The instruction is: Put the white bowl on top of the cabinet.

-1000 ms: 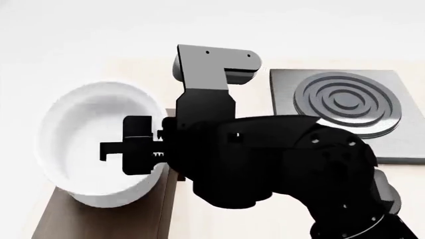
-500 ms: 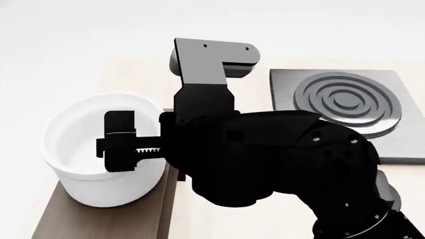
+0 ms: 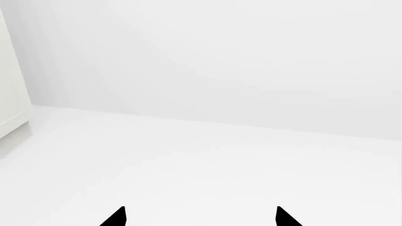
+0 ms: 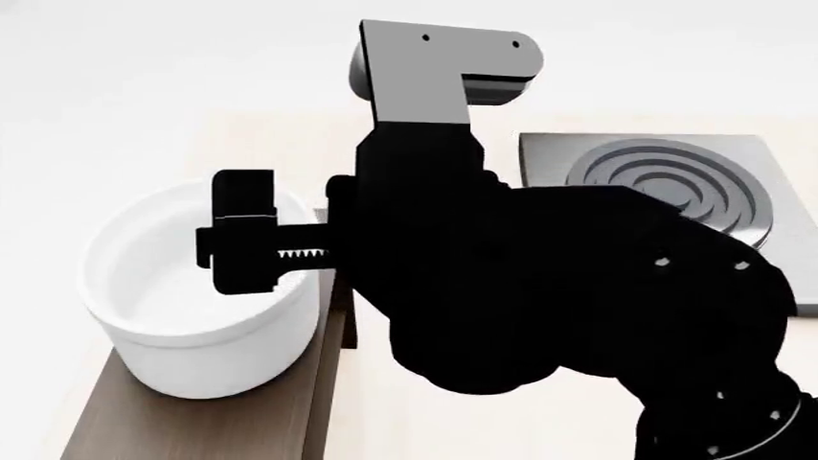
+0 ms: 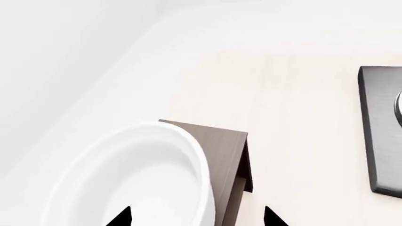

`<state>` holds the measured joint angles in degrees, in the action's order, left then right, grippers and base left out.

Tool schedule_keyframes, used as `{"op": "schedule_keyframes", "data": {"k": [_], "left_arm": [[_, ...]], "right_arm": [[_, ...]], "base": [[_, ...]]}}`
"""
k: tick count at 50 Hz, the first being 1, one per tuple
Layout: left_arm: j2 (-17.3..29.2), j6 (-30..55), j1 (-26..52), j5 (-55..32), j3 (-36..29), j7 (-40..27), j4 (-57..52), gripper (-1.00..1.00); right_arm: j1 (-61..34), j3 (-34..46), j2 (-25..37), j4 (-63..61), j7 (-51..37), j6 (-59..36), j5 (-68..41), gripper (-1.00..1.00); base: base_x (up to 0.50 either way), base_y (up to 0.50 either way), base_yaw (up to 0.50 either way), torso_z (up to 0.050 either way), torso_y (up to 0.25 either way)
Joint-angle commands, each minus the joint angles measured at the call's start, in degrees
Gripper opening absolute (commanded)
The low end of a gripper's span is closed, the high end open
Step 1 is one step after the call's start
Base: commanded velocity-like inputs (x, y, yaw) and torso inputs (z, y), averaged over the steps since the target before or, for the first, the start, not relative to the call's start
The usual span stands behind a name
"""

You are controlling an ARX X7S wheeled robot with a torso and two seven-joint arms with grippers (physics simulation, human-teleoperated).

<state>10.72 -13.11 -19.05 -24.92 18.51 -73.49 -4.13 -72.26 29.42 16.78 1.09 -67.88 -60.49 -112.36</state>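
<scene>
The white bowl [image 4: 179, 307] stands upright on the flat top of the grey-brown cabinet [image 4: 192, 422] at the left of the head view. My right gripper [image 4: 284, 251] is open just above the bowl's right rim, with one finger [image 4: 243, 244] over the bowl's inside. In the right wrist view the bowl [image 5: 144, 179] lies at the end of the cabinet [image 5: 223, 141], and the right gripper [image 5: 196, 217] has its tips wide apart on either side of the rim. My left gripper [image 3: 199, 217] is open and empty over white floor.
A square grey metal stove plate [image 4: 665, 192] with ring burner lies on the pale counter to the right; it also shows in the right wrist view [image 5: 380, 132]. My right arm hides the cabinet's right end in the head view. A white panel [image 3: 9, 94] edges the left wrist view.
The bowl has gone from tilted in the right gripper to standing upright on the cabinet. The right gripper has since risen a little above the rim.
</scene>
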Motion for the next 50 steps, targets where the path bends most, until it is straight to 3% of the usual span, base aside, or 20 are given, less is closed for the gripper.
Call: {"op": "schedule_keyframes", "data": {"k": [1, 50], "left_arm": [[-0.03, -0.04, 0.02, -0.04, -0.03, 0.03, 0.06, 1.00], [0.01, 0.01, 0.05, 0.06, -0.17, -0.01, 0.09, 1.00]], "right_arm": [[-1.30, -0.88, 1.35, -2.47, -2.16, 0.73, -2.30, 1.00], [-5.65, -8.97, 11.50, -18.98, -11.94, 7.59, -11.17, 1.00]], "base": [[0.00, 0.00, 0.00, 0.000, 0.000], [0.00, 0.00, 0.00, 0.000, 0.000]]}}
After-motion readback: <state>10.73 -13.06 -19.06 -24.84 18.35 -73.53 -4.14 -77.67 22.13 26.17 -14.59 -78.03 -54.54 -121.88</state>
